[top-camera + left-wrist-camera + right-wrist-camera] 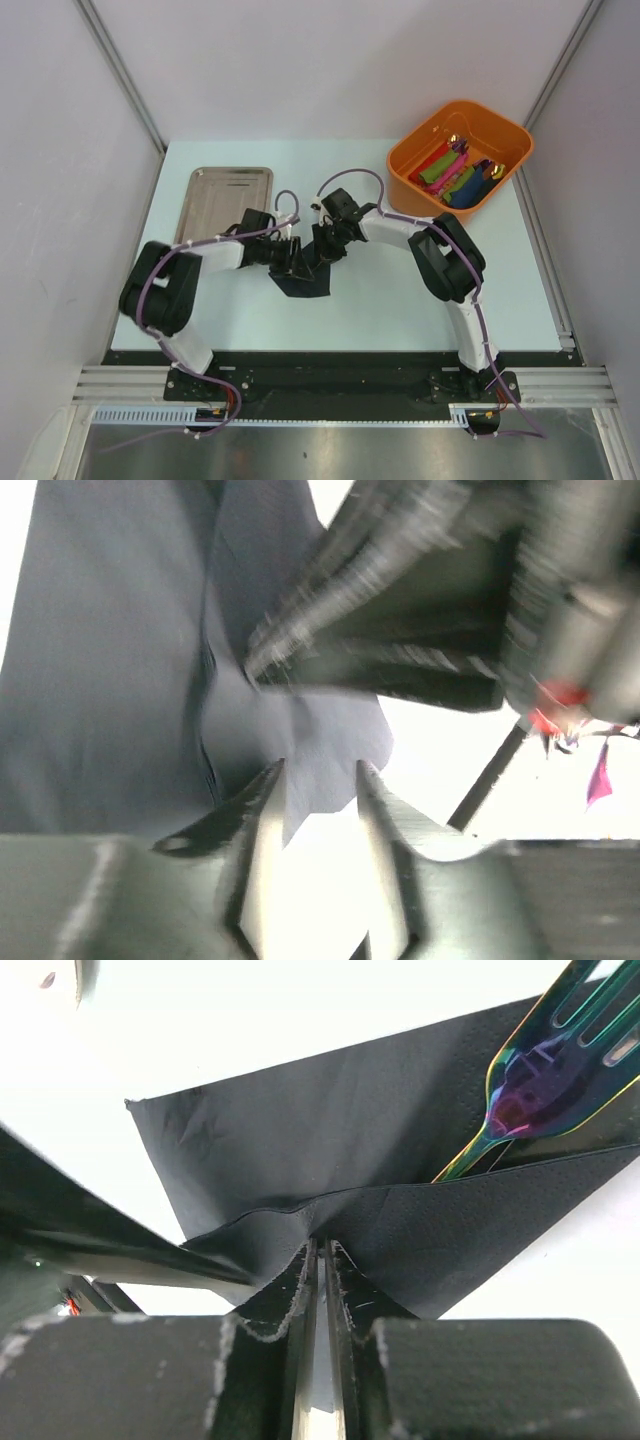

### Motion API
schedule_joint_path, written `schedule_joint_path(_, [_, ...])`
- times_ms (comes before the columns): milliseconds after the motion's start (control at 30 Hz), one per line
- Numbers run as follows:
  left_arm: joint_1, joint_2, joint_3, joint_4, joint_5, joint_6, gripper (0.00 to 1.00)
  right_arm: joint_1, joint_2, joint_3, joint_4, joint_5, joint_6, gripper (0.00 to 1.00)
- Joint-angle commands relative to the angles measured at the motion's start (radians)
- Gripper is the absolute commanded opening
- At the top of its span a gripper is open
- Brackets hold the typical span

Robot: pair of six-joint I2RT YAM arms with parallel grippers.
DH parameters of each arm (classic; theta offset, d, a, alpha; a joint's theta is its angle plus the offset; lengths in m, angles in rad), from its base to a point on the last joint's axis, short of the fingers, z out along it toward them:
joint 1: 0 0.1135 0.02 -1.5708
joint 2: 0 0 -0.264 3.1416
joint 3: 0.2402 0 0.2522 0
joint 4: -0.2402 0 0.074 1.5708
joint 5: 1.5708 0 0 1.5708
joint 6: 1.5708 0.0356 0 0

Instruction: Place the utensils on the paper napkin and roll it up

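The black paper napkin [305, 283] lies mid-table between both grippers. In the right wrist view the napkin [330, 1130] is folded over an iridescent fork [545, 1080] whose tines stick out at the upper right. My right gripper [322, 1245] is shut on the napkin's folded edge. My left gripper [318, 770] is open, its fingers [262, 810] astride a corner of the napkin [110, 660] without pinching it. The right gripper shows blurred above it. In the top view the two grippers, left [296, 262] and right [322, 252], meet over the napkin.
A steel tray [225, 200] lies at the back left. An orange bin [460, 155] at the back right holds coloured rolled napkins with gold-tipped cutlery. Bare white table spreads in front and to the right of the napkin.
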Motion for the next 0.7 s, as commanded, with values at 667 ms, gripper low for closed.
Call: schedule_joint_path(667, [0.263, -0.064, -0.083, -0.129, -0.041, 0.099, 0.67, 0.005, 0.059, -0.047, -0.032, 0.037, -0.001, 0.11])
